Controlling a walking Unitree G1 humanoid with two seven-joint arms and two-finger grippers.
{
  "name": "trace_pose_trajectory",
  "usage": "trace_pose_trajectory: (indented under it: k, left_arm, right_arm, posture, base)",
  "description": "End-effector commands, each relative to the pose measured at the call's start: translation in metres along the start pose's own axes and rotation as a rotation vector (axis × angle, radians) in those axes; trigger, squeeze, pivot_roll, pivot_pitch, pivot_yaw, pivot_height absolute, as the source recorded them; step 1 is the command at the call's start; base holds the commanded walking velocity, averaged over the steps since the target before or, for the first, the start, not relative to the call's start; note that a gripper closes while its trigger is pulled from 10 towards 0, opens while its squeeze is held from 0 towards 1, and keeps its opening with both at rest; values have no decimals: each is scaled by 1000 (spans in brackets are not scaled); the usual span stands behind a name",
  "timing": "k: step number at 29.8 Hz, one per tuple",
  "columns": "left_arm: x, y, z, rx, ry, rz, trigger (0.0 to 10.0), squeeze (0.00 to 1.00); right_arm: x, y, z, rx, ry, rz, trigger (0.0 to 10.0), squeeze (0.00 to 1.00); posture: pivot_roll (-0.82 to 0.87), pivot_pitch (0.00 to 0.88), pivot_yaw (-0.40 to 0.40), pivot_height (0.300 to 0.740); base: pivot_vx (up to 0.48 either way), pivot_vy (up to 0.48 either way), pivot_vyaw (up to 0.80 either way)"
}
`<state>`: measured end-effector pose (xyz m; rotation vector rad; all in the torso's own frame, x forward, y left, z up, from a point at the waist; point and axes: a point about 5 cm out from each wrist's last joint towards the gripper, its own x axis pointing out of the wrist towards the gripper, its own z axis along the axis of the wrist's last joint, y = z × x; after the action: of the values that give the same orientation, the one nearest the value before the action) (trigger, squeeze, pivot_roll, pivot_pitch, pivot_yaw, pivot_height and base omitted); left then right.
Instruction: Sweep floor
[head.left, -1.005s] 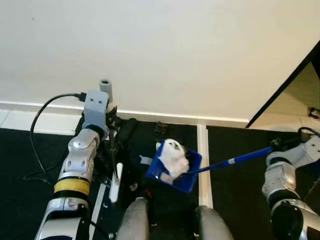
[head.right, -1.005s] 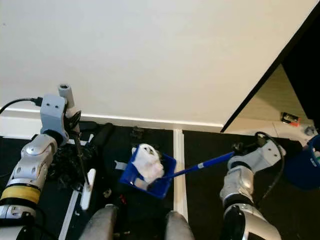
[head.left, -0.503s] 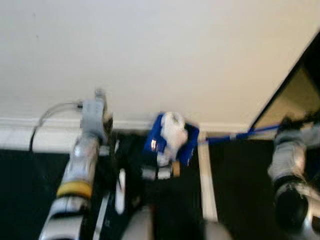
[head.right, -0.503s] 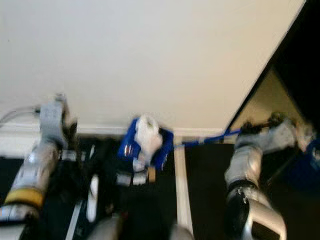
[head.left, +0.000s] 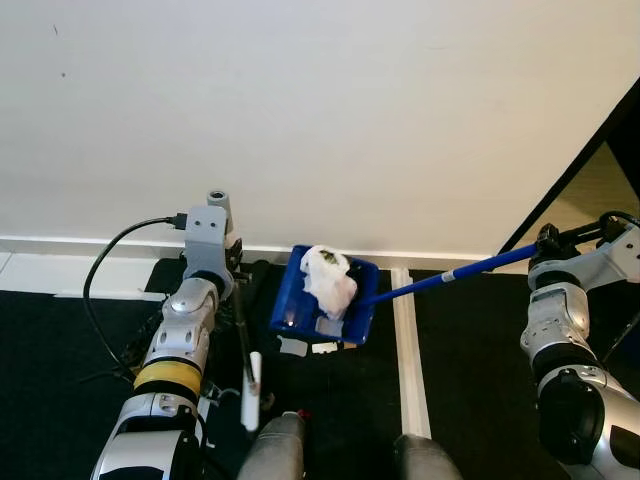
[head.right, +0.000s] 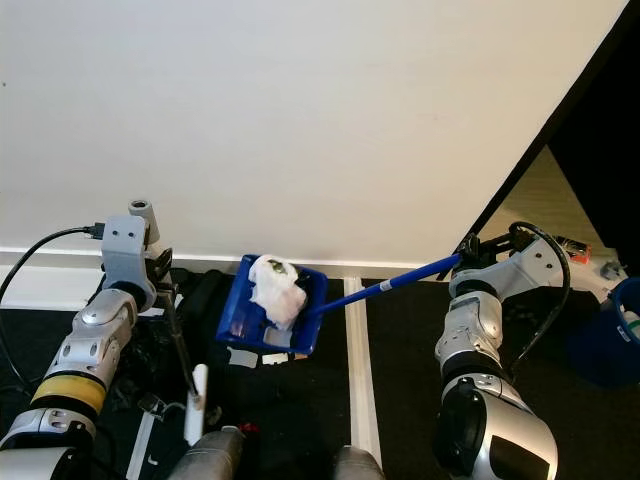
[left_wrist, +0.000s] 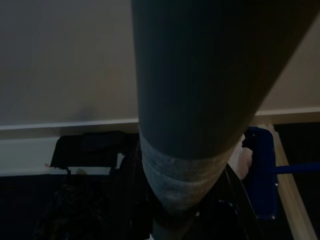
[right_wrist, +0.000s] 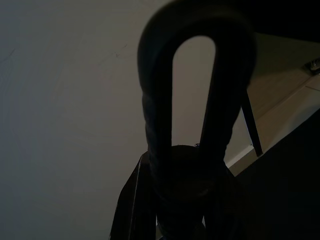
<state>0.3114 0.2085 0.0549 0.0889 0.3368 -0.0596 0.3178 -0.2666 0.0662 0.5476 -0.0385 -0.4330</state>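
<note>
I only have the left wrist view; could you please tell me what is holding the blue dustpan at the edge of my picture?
Observer: The right hand grips the far end of the dustpan's long blue handle, out by the robot's right side.
Operator: Thank you. And what is the dark shaft in front of my camera?
Observer: It is the broom, gripped by the left hand; its white end points down towards the robot's feet.

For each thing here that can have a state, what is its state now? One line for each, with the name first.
Dustpan: lifted off the floor, holds white trash.
Dustpan handle: held by the right gripper.
Trash: crumpled, lying in the dustpan.
Broom: held by the left gripper, slanting down toward the dark floor.
Bin: blue, at the far right, cut off by the edge.
</note>
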Motion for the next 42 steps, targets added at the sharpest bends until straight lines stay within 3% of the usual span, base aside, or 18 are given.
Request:
trace_pose_trajectory:
  k: [1,5,33,42]
  left_arm:
    - [3,-6,7,-11,-40,2,10000,0]
    - [5,-7,8,-56,-56,35,10000,0]
    - [2,-5,0,-54,-34,124,10000,0]
    - [3,-9,-1,-60,-29,124,10000,0]
  right_arm:
    - [3,6,6,-4,-32,29,10000,0]
    - [5,13,8,-41,-41,66,10000,0]
    - [27,28,60,-121,-181,110,10000,0]
    - [38,36,94,-118,-276,104,10000,0]
  posture:
    - [107,0,-35,740]
    - [98,0,-40,740]
    - [79,0,-57,740]
    - [64,8,-59,740]
  base:
    - [0,-289,0]
    - [0,-480,0]
    - [0,-480,0]
    - [0,-480,0]
